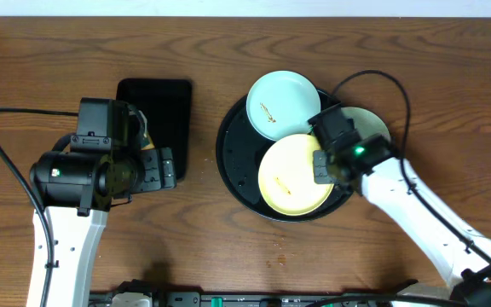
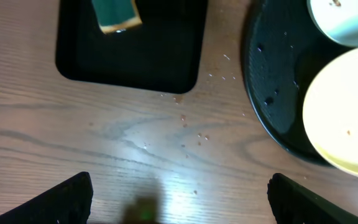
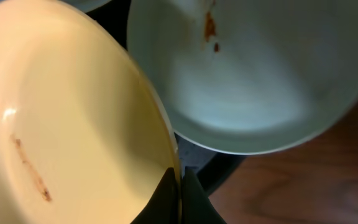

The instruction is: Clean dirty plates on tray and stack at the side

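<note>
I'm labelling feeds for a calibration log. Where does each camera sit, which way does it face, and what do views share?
Overhead: fixed above the table, facing straight down; left arm and right arm show, round tray mid-frame.
Left wrist: on the left arm, facing down at the table; left gripper open, fingertips in bottom corners; rectangular tray ahead.
Right wrist: low over the round tray, looking along the right gripper, shut on the rim of the yellow plate; mint plate beyond.
Shared: all three show the yellow plate.

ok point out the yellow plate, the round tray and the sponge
yellow plate [image 1: 295,170], overhead view, middle of its floor
round tray [image 1: 237,158], overhead view, bare left floor
green sponge [image 2: 114,9], left wrist view, its green top
</note>
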Motion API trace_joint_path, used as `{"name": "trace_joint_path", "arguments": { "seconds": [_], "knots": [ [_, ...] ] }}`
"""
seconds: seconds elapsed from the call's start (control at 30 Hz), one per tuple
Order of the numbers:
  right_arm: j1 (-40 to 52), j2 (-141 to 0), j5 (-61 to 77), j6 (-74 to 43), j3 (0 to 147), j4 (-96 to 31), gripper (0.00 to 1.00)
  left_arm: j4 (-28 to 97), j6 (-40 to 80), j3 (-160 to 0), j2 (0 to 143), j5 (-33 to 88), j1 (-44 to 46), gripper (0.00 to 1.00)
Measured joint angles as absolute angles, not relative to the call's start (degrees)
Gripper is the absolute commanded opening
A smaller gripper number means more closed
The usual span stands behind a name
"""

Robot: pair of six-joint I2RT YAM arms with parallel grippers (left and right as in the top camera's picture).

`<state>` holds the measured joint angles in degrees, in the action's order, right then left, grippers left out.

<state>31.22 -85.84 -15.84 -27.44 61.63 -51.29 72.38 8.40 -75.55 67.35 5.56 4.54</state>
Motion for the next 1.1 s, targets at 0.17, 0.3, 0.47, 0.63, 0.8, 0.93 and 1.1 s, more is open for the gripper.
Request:
{"name": "trace_joint_path", "arguments": {
  "seconds": [0.17, 0.3, 0.47, 0.63, 0.8, 0.93, 1.1],
  "knots": [
    [39.2, -85.8, -29.3, -35.2, 61.3, -51.5, 0.01, 69.8, 9.7, -75.2, 67.4, 4.0, 4.5, 0.9],
    [41.8, -85.8, -33.7, -43.6, 61.3, -51.5, 0.01, 67.4, 11.6, -73.2, 67.4, 1.7, 4.5, 0.9],
    [41.6, -85.8, -33.2, -51.9, 61.3, -51.6, 0.01, 66.8, 12.3, -71.0, 67.4, 0.1, 4.5, 0.9],
    [41.6, -85.8, -27.3, -55.1, 60.6, -51.5, 0.01, 66.8, 12.5, -69.8, 67.5, -0.4, 4.5, 0.9],
    [41.6, -85.8, -23.1, -57.5, 57.8, -51.5, 0.01, 66.7, 12.7, -69.2, 67.5, -0.4, 4.5, 0.9],
    [41.6, -85.8, -22.7, -58.4, 55.7, -49.5, 0.01, 66.7, 12.7, -68.9, 67.5, -0.4, 4.5, 0.9],
    [41.6, -85.8, -22.0, -61.1, 55.2, -48.3, 0.01, 66.7, 12.7, -68.9, 67.5, -0.4, 4.5, 0.9]
  ]
}}
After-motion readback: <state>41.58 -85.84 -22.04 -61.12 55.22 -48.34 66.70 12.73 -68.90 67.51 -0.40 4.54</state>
